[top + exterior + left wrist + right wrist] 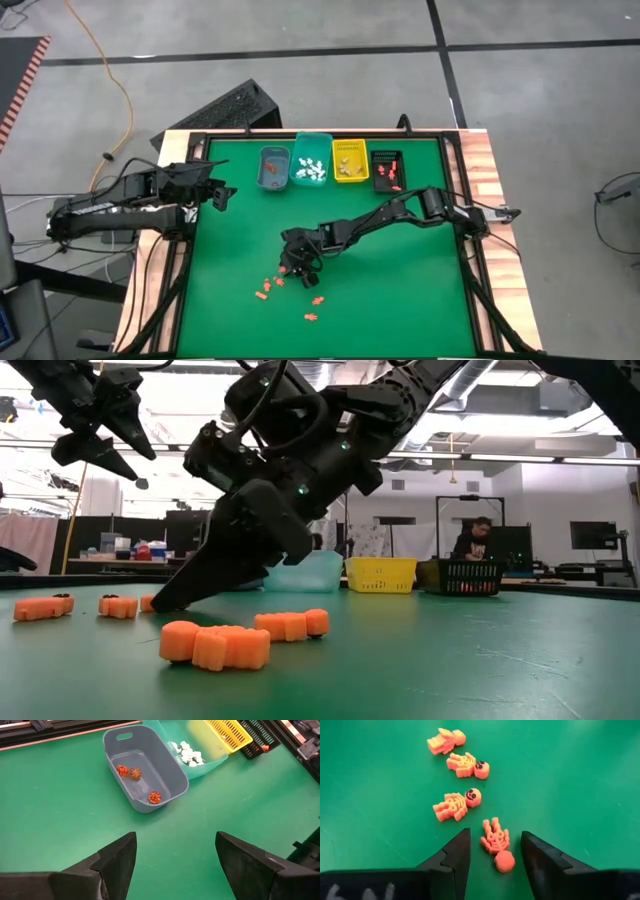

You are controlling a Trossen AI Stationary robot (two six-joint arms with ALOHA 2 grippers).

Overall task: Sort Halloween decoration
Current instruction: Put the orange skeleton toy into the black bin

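Observation:
Several orange skeleton figurines, the Halloween decoration, lie flat on the green mat (400,290) near its front middle (265,290). My right gripper (495,834) is low over them and open, slanting down. Its two fingers stand on either side of one orange skeleton (497,845) with a gap on each side. In the low view its fingertips (170,600) are down at the mat. Three more skeletons (455,805) lie just beyond it. My left gripper (222,195) waits raised at the table's left side, open (175,855), with nothing between its fingers.
Four small bins stand in a row at the far edge: grey-blue (274,170) with three orange balls (135,772), teal (311,160) with white pieces, yellow (350,162), and black (388,170). A person sits in the room behind (480,540). Bare mat lies to the right.

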